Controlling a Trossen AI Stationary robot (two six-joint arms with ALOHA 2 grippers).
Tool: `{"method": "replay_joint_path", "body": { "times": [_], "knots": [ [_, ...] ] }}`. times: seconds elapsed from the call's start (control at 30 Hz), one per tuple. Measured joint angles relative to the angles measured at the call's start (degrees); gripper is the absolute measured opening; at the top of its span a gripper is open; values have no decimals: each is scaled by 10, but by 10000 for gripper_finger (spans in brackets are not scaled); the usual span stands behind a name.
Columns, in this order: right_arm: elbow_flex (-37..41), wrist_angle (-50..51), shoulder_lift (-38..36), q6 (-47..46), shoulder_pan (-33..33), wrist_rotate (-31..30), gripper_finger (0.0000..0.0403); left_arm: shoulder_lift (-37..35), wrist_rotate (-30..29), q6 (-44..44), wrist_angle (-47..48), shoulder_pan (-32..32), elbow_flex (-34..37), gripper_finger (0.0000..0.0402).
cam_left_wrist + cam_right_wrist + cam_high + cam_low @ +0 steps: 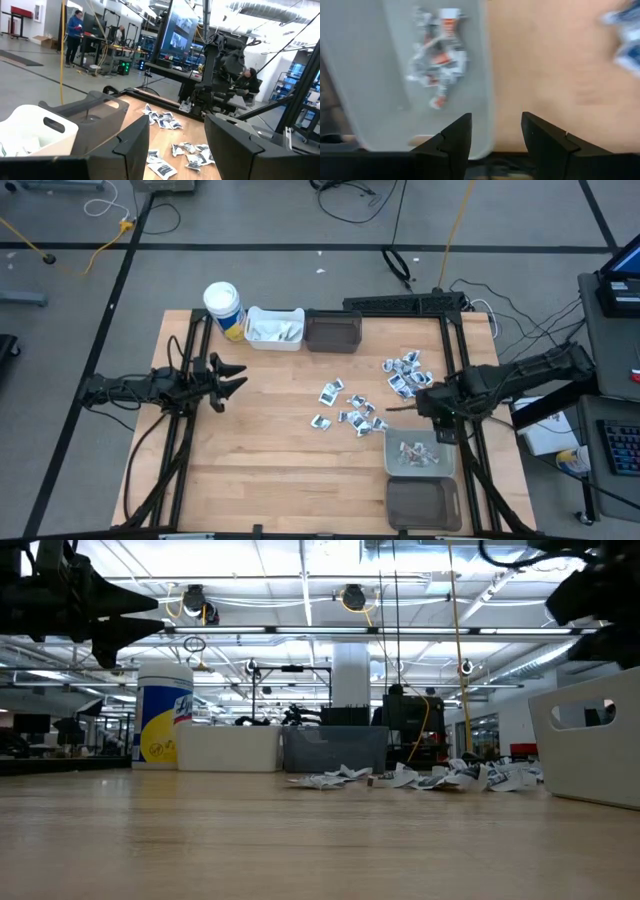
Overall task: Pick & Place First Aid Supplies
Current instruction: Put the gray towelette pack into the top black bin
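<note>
Packets (370,400) lie scattered on the bare wood just beyond my right gripper (425,404), some square with dark print, in a loose spread running from near its fingertips toward the table's middle and up toward the far edge. I see that gripper hovering with its two fingers parted and nothing between them, right over the rim of the grey bin (392,450), which sits just beside and partly under it. From the right wrist camera the bin's pale wall (487,75) runs between the fingers, and a small heap of packets with red and white print (440,60) rests inside it. A dark bin (424,503) touches the grey one on the near side. My left gripper (232,378) waits well apart on the other side of the table, fingers spread and empty, with the white bin (274,327), another dark bin (333,331) and the wipes canister ahead of it.
</note>
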State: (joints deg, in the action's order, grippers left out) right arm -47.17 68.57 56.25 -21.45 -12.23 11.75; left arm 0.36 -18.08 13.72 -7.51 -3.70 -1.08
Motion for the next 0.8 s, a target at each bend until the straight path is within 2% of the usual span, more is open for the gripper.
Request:
{"method": "replay_joint_path", "body": {
  "times": [0.2, 0.37, 0.6, 0.8],
  "knots": [
    [-102, 38, 106, 165, 67, -83, 166, 0, 0, 0, 0, 0, 0, 196],
    [-220, 21, 219, 306, 137, -104, 166, 0, 0, 0, 0, 0, 0, 196],
    [-393, -13, 392, 315, 234, -103, 166, 0, 0, 0, 0, 0, 0, 196],
    [-515, -22, 510, 390, 253, -101, 166, 0, 0, 0, 0, 0, 0, 196]
  ]
}}
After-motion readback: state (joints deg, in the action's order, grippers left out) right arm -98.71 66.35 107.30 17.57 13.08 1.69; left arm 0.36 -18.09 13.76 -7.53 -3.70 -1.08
